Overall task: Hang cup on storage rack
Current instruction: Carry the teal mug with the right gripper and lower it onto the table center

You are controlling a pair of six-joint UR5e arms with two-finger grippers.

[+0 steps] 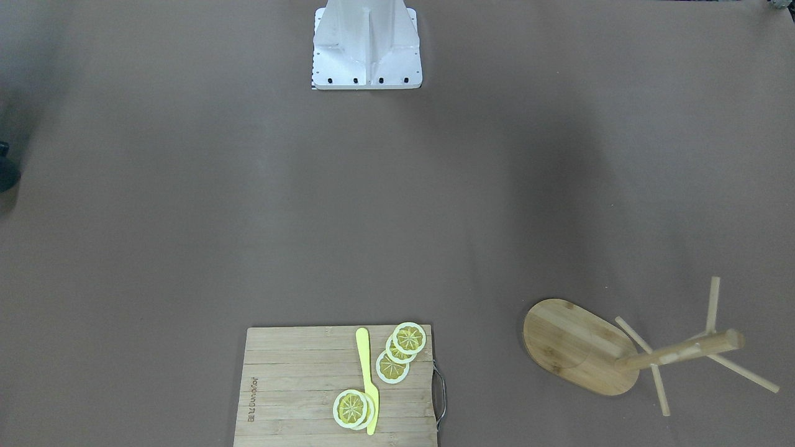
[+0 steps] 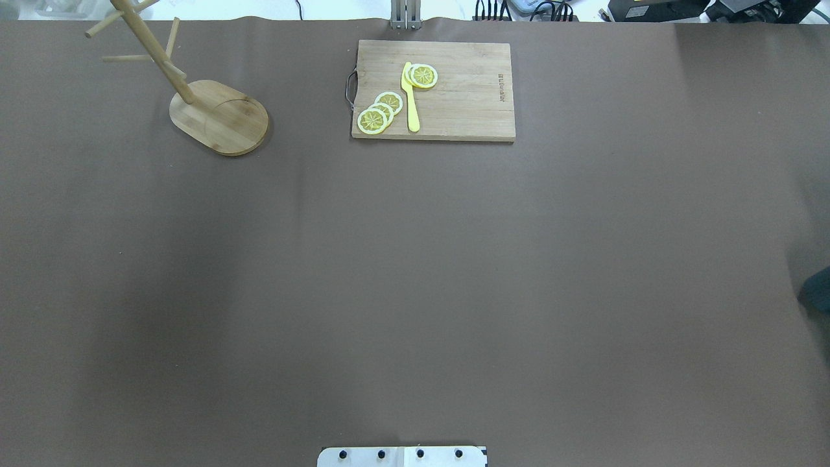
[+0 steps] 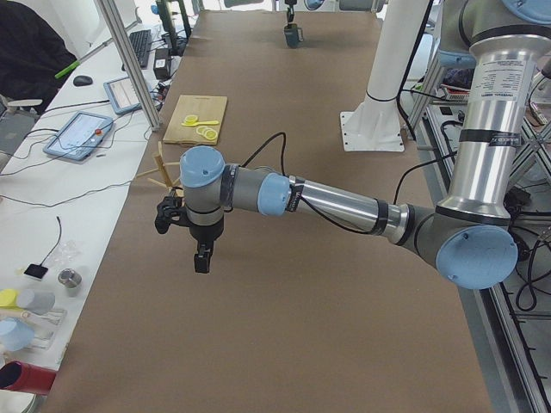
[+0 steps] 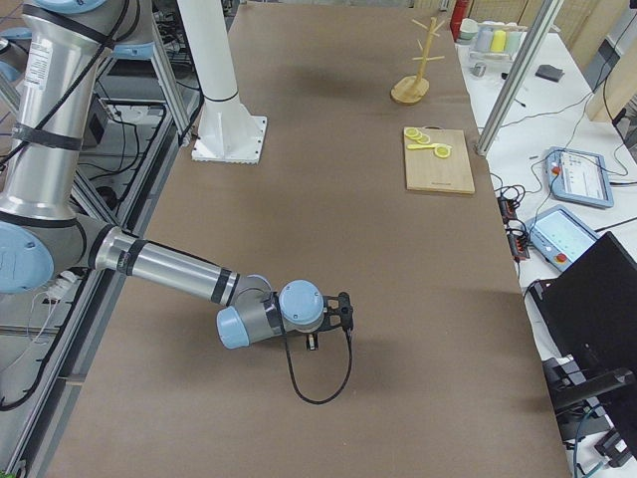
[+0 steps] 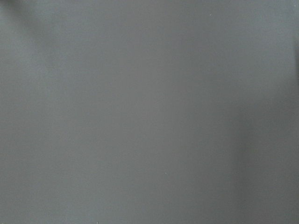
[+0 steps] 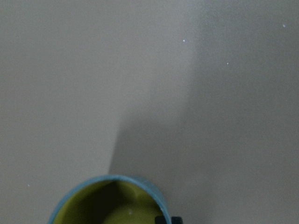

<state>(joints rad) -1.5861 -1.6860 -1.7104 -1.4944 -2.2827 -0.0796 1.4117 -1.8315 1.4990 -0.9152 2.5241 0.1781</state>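
In the front-facing view the storage rack (image 1: pixel 577 344) stands on the brown tabletop (image 1: pixel 397 217) at the lower right, with a wooden cutting board (image 1: pixel 292 385) carrying lemon slices (image 1: pixel 408 338) and a yellow knife (image 1: pixel 367 379) at the lower middle. The overhead view puts the rack at the far left corner and the board at the far middle; a dark shape at the right edge is too cropped to name. From the left end, the left gripper (image 3: pixel 201 258) hangs above bare tabletop near the rack; I cannot tell whether its fingers are released or clenched. At the far end the cup (image 3: pixel 293 36) stands upright on the tabletop, well apart from the rack, with the right gripper (image 3: pixel 290 14) just above it. From the right end, that arm's wrist hides the cup. The left wrist view shows only tabletop. The right wrist view shows the cup's rim and yellow inside at the bottom edge, a dark fingertip beside it; those fingers are nearly closed, but whether they are still moving cannot be told.
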